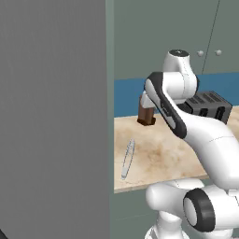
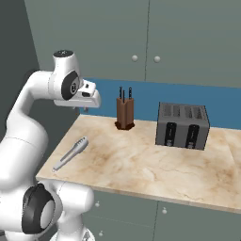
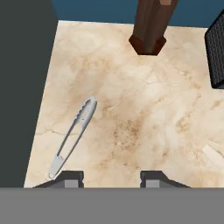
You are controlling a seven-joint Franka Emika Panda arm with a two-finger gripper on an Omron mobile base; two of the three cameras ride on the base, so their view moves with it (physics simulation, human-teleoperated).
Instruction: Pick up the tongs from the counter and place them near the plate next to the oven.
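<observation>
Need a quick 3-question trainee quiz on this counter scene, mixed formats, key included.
1. True or false: the slim silvery metal tongs lie flat on the beige marbled counter.
2. What stands nearest the brown wooden knife block? A) the dark grey boxy toaster B) a kettle C) a bowl
3. Fill in: the two-finger gripper holds ____.
Key: 1 true; 2 A; 3 nothing, it hangs above the counter, tongs not gripped.

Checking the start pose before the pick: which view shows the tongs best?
The hand view: it looks straight down on the tongs, both arms and the joined end distinct against the counter. The right base view shows them whole but smaller, at the counter's left end. The left base view gives only a thin, pale sliver.
</observation>
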